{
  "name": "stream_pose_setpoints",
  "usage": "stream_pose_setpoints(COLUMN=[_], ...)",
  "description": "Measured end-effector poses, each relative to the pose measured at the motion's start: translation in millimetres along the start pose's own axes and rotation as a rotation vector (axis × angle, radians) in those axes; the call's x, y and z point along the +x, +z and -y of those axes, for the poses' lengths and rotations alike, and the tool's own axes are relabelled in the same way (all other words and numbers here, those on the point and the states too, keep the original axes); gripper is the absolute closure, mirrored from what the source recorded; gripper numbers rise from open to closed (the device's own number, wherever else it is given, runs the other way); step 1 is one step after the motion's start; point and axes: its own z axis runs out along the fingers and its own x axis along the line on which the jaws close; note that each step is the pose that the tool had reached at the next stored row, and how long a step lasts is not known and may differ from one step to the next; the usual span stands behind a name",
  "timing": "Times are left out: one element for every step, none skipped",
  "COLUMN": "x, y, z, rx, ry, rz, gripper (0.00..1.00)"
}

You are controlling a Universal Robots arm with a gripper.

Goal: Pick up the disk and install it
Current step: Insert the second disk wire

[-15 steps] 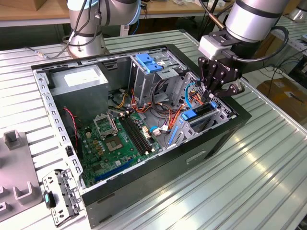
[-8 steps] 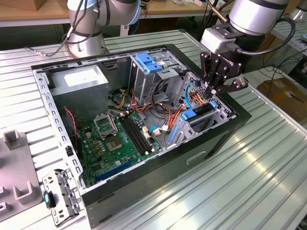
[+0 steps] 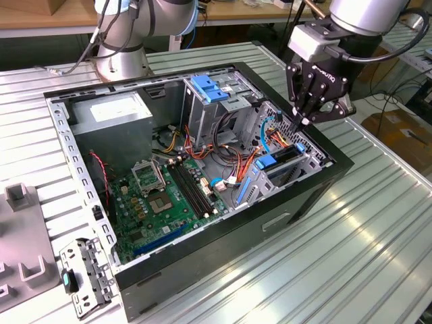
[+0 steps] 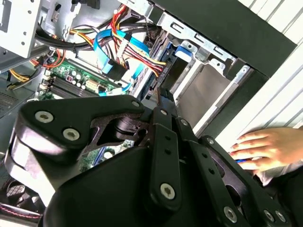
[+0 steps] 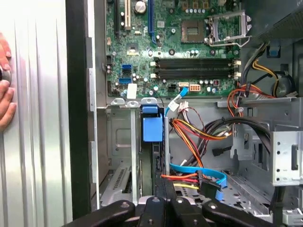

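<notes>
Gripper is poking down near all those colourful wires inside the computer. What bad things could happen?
1. The gripper hangs over the open computer case, close to the orange, red and yellow wires and the blue flat cable. Going lower, it might snag or pinch them.
2. A person's hand rests on the table right beside the case. A sideways swing of the arm could bump it.

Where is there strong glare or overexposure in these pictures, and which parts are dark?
In the exterior view, bright streaks lie on the ribbed metal table; in the first wrist view, the table and a hand look washed out; in the second wrist view, the gripper is a dark mass.
</notes>
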Motion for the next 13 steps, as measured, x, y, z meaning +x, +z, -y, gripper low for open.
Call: stream_pose_setpoints(x=[-1.5, -3.6, -7.0, -9.4, -11.8, -15.8, -19.4, -23.4, -26.2, -27.9, -30.0, -32.0, -34.3], y=[-0.7, -1.6, -2.3, -2.4, -2.4, -2.6, -2.8, -3.2, -3.4, -3.7, -4.1, -4.4, -4.7], z=[0.0, -0.1, -0.1, -0.2, -0.2, -0.4, -0.5, -0.6, -0.6, -0.7, -0.7, -0.8, -0.8], rx=[0.0, 0.0001, 0.0001, 0.0001, 0.0, -0.0003, -0.0005, -0.0009, -0.0014, -0.0015, -0.0016, -0.0018, -0.0019], ry=[0.0, 0.0, 0.0, 0.0, 0.0, 0.0, 0.0, 0.0, 0.0, 0.0, 0.0, 0.0, -0.001], rz=[-0.0011, -0.003, -0.0064, -0.0076, -0.0086, -0.01, -0.0117, -0.0145, -0.0165, -0.0174, -0.0183, -0.0192, -0.0202], gripper=[0.89, 0.89, 0.89, 0.89, 0.89, 0.89, 0.89, 0.89, 0.89, 0.89, 0.89, 0.89, 0.89])
